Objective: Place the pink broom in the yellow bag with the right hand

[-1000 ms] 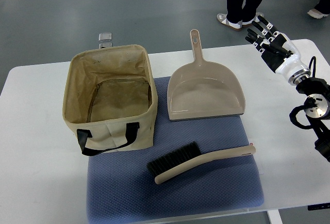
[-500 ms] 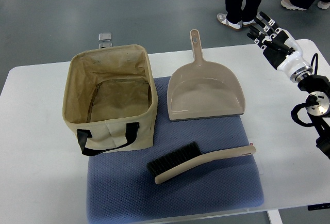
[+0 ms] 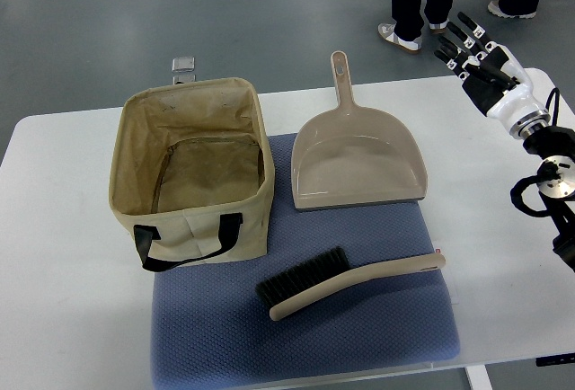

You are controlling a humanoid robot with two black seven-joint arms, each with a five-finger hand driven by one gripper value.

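The pale pink-beige broom (image 3: 350, 282), a hand brush with black bristles, lies flat on the blue mat (image 3: 305, 336) near the table's front. The yellowish cloth bag (image 3: 190, 171) with black handles stands open on the left, its inside showing nothing. My right hand (image 3: 474, 48) hovers high over the table's far right corner, fingers spread and holding nothing, far from the broom. The left arm does not show.
A matching beige dustpan (image 3: 358, 163) lies on the mat behind the broom, handle pointing away. The white table (image 3: 63, 318) carries everything. A person's legs and shoes (image 3: 409, 13) stand on the floor beyond the table. A small metal object (image 3: 183, 66) sits behind the bag.
My right hand has barely moved. The people behind have shifted. Broom, bag and dustpan have not moved.
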